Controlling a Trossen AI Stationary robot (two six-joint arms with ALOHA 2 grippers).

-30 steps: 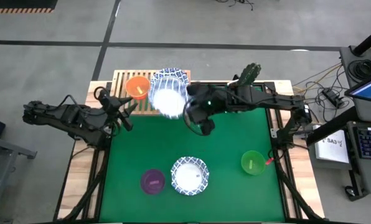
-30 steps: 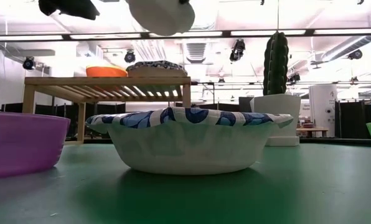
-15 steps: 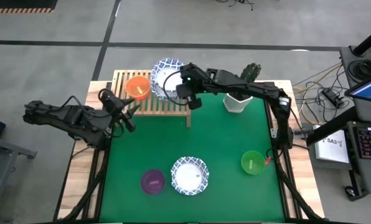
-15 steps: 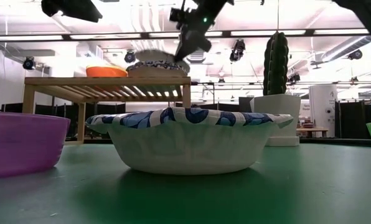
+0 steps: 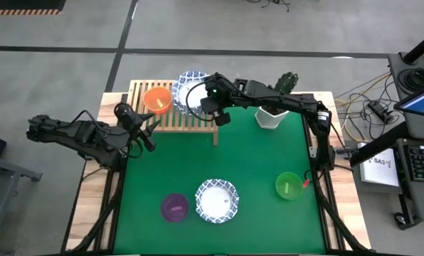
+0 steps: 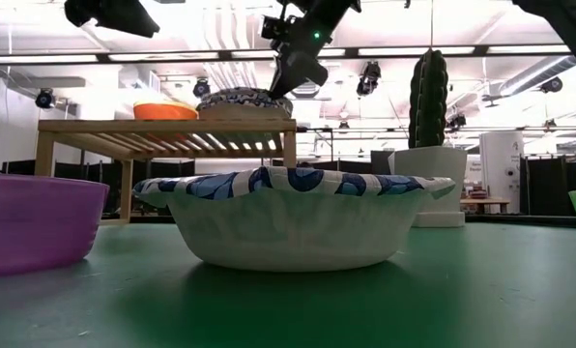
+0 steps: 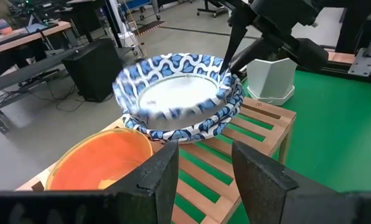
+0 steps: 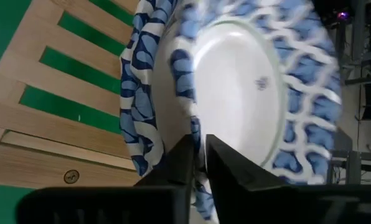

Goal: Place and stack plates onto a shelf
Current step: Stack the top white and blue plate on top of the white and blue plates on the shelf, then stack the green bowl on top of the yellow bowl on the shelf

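Room: workshop with a grey concrete floor, ceiling strip lights and desks behind; cables and a keyboard lie off to one side of the rig.
Surface: green-topped surface (image 5: pixel 255 178) framed in pale wood, with a white pot holding a cactus (image 5: pixel 272 114) near its far edge.
Shelf: the shelf (image 5: pixel 144 119) of light wooden slats stands at the far left corner of the surface, on short legs.
On the shelf: an orange dish (image 5: pixel 157 99) sits toward its left end, and just beside it a blue-patterned plate (image 7: pixel 149 127) lies flat with a second patterned plate (image 7: pixel 179 87) resting in it at a slight tilt.
Right tool: the right tool (image 5: pixel 208 92) is over the near rim of that top plate, its fingers just starting to open on the rim as the right wrist view shows.
Left tool: the left tool (image 5: pixel 142 121) waits by the near left edge of the shelf, fingers apart and empty, facing the stack.
Step in hand: stacking the second patterned plate onto the first; I judge it nearly seated but not let go.
Next move: it calls for settling the tilted plate level, then spreading the fingers wider and lifting clear without dragging the rim.
Left to place: another patterned plate (image 5: pixel 217 200), a purple dish (image 5: pixel 174 208) and a green dish (image 5: pixel 289 185) rest on the near part of the surface, well apart from the shelf.
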